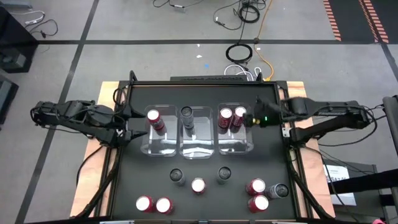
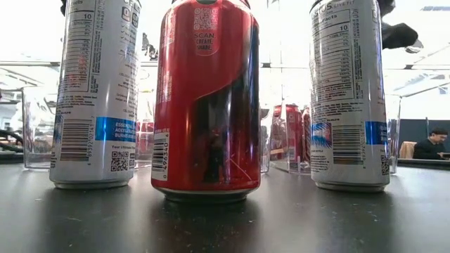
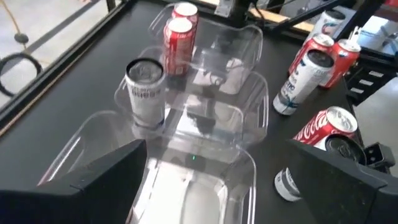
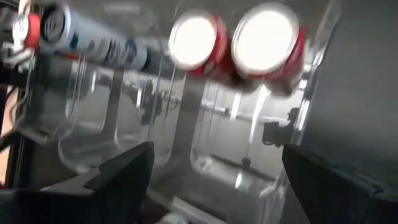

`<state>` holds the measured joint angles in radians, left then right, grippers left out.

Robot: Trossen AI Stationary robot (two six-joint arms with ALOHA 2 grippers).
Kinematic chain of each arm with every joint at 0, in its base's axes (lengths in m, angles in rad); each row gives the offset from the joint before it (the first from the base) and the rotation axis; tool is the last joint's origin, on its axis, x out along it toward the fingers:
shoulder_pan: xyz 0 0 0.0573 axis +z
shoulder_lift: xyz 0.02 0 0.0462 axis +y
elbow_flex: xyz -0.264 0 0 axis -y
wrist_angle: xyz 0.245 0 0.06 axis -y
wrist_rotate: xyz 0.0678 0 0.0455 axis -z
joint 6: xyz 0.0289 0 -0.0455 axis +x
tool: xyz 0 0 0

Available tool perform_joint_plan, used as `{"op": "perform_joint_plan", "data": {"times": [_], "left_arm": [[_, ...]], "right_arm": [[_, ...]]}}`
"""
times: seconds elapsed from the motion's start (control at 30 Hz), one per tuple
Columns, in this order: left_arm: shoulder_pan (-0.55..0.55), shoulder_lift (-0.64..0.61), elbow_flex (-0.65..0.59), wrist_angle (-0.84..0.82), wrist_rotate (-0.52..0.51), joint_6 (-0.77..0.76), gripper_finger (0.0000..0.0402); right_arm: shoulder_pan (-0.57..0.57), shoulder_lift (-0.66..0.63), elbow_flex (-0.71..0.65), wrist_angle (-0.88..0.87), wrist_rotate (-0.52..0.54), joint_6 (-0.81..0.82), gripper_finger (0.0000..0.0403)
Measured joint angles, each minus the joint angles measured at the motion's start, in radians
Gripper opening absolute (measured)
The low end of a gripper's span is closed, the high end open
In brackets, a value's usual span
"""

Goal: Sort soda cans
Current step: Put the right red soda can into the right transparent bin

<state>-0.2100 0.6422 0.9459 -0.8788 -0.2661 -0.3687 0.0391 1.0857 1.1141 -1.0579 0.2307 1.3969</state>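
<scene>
Up at 12 o'clock on the black table (image 1: 149, 180), three clear plastic bins (image 1: 198, 146) hold four soda cans (image 1: 224, 116) (three red, one grey). More wait loose at 6 o'clock. Left gripper (image 1: 129, 132) at 9 and right gripper (image 1: 252, 118) at 3 have jaws apart, holding nothing.

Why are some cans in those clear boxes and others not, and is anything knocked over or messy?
Nothing looks spilled or toppled. Three clear bins hold upright cans: one red can in the left bin, one grey can in the middle, two red cans in the right. The loose cans in front all stand upright too.
</scene>
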Motion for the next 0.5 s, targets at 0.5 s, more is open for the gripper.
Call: {"op": "perform_joint_plan", "data": {"times": [0.5], "left_arm": [[-0.065,0.150,0.000,0.070,-0.014,-0.085,0.0389]], "right_arm": [[0.549,0.166,0.000,-0.011,0.036,0.453,0.0347]]}}
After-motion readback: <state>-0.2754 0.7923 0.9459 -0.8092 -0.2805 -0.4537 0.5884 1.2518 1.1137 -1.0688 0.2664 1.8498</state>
